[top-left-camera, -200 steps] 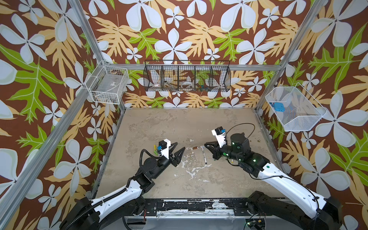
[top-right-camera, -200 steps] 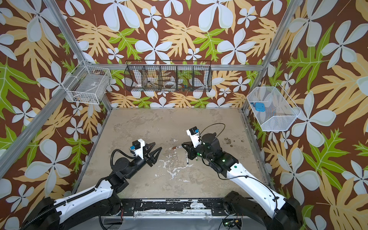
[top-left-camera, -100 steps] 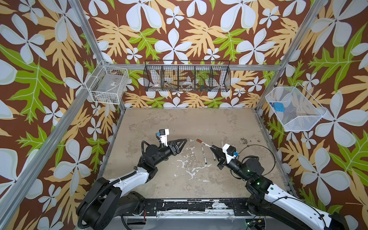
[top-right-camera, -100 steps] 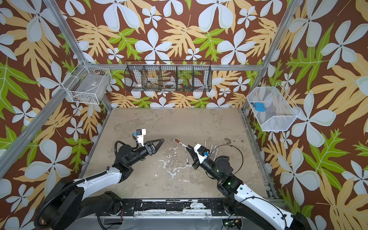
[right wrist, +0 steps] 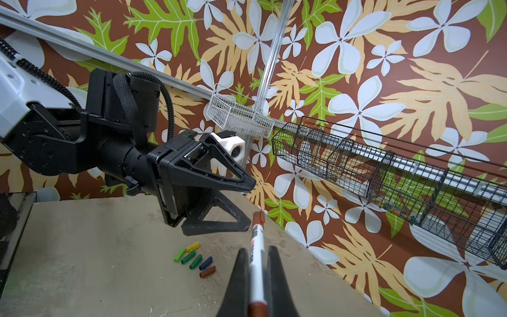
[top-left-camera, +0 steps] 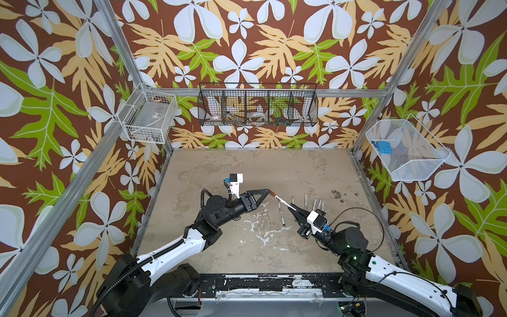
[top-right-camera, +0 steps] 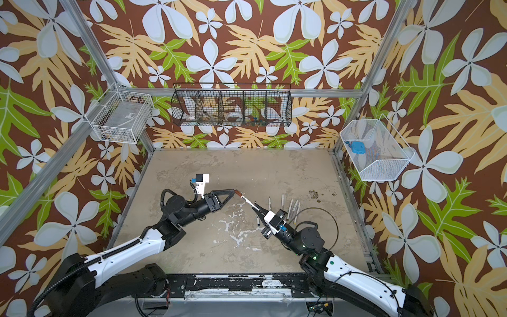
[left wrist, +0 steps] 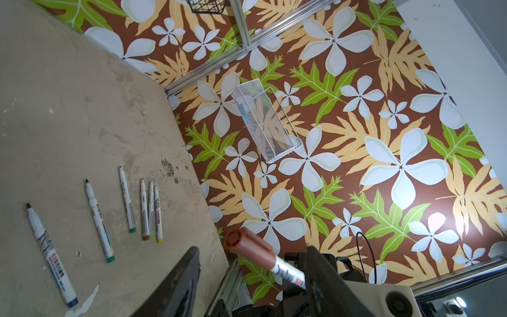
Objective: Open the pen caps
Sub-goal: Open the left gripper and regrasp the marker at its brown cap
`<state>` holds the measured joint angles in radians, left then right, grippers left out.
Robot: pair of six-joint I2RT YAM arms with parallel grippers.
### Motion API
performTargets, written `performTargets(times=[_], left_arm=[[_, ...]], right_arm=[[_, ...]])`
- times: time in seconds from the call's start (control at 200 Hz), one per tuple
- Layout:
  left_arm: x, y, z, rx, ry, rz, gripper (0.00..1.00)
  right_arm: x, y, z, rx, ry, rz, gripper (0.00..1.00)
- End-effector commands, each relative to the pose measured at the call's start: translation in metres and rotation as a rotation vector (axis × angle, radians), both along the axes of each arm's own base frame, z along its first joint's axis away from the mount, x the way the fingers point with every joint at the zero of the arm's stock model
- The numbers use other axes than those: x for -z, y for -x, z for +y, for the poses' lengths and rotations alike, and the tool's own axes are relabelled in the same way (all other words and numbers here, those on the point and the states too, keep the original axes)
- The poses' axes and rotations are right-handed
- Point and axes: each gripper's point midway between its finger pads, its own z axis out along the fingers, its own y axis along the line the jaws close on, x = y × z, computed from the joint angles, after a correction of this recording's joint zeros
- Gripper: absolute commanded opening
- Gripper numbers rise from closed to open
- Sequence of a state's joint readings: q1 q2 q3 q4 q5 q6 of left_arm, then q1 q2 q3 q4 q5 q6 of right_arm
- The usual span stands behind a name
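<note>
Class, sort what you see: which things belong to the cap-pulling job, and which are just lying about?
Job: brown cap, held marker, right gripper, left gripper, loose caps, uncapped markers.
Just there: black wire basket, white wire basket, mesh basket, blue object.

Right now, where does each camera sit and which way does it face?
Both top views: high over the arms' bases, looking down at the table; both arms, left claw and right claw show.
Left wrist: behind the left claw, facing uncapped markers and the side wall; its fingers show.
Right wrist: behind the right claw, facing the left claw and loose caps.
Shared: both wrist views show the brown cap on the held marker.
</note>
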<state>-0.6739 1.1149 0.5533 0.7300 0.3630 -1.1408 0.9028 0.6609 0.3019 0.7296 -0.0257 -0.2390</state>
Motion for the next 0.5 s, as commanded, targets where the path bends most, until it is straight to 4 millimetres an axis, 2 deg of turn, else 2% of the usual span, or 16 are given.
performTargets(times=[0.0,0.305,0.495], left_arm=[[0.005,0.001,-0.001,0.000,0.038,0.092,0.62],[-0.006,0.011,-0.013,0.057,0.149,0.105,0.61],[-0.017,0.017,-0.013,0.108,0.269,0.090,0.53]], right_arm=[[-0.013,0.002,-0.007,0.013,-0.053,-0.035,0.00],[-0.010,0.008,-0.002,-0.028,-0.048,-0.038,0.00],[-0.007,0.011,0.005,-0.056,-0.039,-0.036,0.00]])
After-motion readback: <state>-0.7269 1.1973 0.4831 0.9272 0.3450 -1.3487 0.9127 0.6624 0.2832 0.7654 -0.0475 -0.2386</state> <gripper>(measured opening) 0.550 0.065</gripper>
